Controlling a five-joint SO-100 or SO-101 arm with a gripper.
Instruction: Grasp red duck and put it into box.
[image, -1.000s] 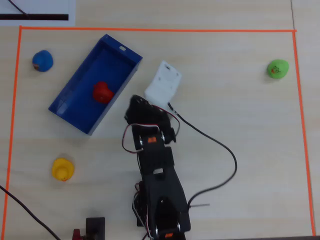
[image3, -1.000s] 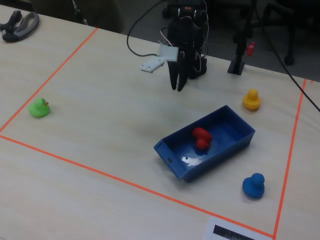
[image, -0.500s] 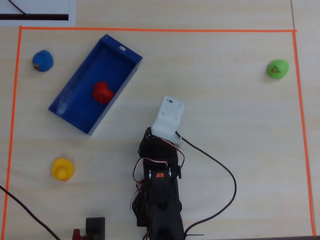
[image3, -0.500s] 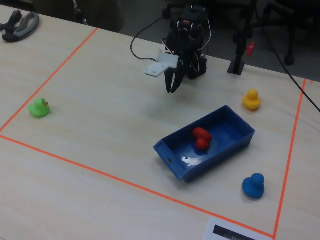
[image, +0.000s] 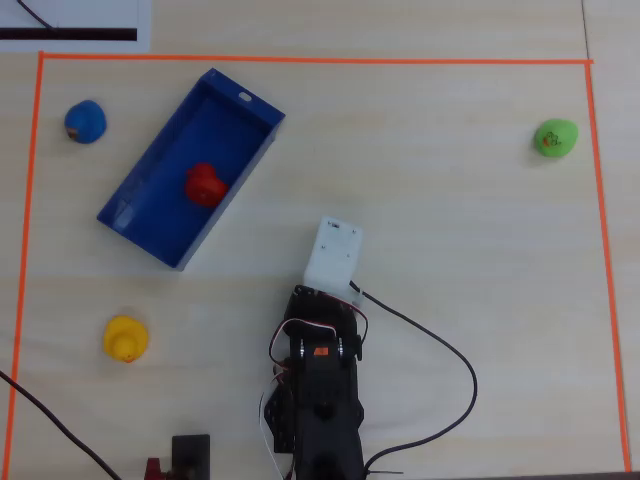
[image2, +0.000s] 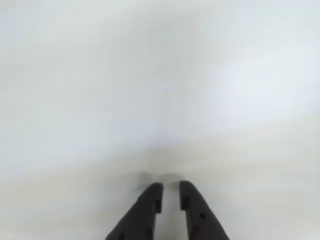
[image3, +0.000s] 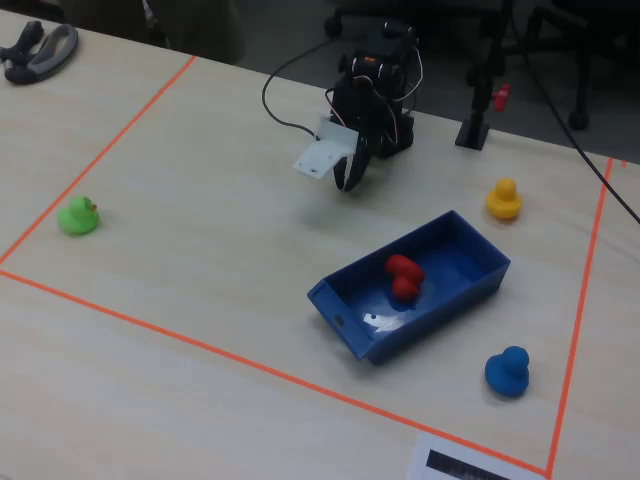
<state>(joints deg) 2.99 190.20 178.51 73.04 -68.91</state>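
Note:
The red duck (image: 205, 184) lies inside the blue box (image: 141, 232), near its middle; the fixed view shows the same duck (image3: 404, 275) in the box (image3: 430, 325). My gripper (image2: 171, 190) is pulled back near the arm's base, away from the box, and points down at bare table. Its two dark fingers stand almost together with only a thin slit between them, and they hold nothing. In the fixed view the gripper (image3: 346, 184) hangs just above the table. In the overhead view the white wrist mount (image: 333, 252) hides it.
A yellow duck (image: 126, 338), a blue duck (image: 86, 121) and a green duck (image: 555, 137) sit on the table around the box and arm. Orange tape (image: 300, 59) frames the work area. A black cable (image: 440, 350) loops beside the arm.

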